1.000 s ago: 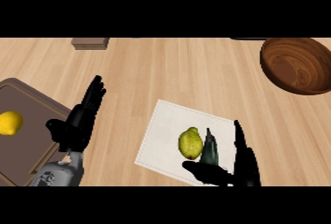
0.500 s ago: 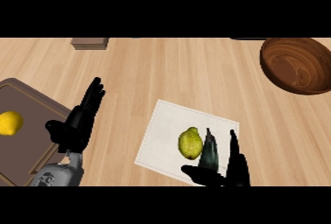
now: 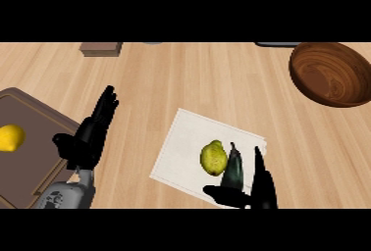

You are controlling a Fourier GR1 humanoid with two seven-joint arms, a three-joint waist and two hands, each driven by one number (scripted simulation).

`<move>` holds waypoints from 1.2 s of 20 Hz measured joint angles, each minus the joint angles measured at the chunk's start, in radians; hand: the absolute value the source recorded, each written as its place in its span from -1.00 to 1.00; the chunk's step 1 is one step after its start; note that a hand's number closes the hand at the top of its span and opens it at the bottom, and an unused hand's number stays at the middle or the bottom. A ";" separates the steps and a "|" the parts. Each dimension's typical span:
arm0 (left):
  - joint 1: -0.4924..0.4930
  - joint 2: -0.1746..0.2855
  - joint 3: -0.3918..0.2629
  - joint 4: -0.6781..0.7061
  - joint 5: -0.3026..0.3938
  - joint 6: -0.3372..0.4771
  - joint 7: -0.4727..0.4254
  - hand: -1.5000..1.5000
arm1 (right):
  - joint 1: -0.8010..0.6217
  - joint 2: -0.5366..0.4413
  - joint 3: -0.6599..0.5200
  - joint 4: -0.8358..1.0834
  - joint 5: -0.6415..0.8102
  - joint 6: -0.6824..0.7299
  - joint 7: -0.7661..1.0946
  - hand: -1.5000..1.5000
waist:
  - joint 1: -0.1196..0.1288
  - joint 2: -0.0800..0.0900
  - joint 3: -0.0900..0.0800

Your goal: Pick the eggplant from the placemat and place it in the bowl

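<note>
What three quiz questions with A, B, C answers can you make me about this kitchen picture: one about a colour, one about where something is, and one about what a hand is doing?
1. What colour is the bowl?
A. white
B. blue
C. brown

2. Where is the eggplant?
A. in the bowl
B. on the placemat
C. on a plate

3. How is the right hand?
A. open, with straight fingers beside the eggplant
B. curled round the eggplant and lifting it
C. resting inside the bowl

Answers:
1 C, because the bowl looks like brown wood.
2 B, because the eggplant lies on the white placemat next to a yellow-green fruit.
3 A, because the fingers are straight and the eggplant still lies on the placemat.
</note>
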 measured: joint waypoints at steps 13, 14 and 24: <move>-0.023 -0.020 0.015 0.042 -0.022 -0.008 -0.016 0.00 | -0.076 -0.041 0.062 0.076 -0.033 0.069 -0.121 1.00 | -0.003 0.002 -0.002; -0.019 -0.016 0.020 0.041 -0.015 -0.015 -0.018 0.00 | -0.083 -0.064 0.061 0.060 -0.061 0.099 -0.155 1.00 | -0.001 0.004 0.001; -0.020 -0.017 0.024 0.039 -0.011 -0.022 -0.022 0.00 | -0.225 -0.316 -0.063 -0.057 -0.367 0.413 -0.693 1.00 | 0.008 0.014 0.014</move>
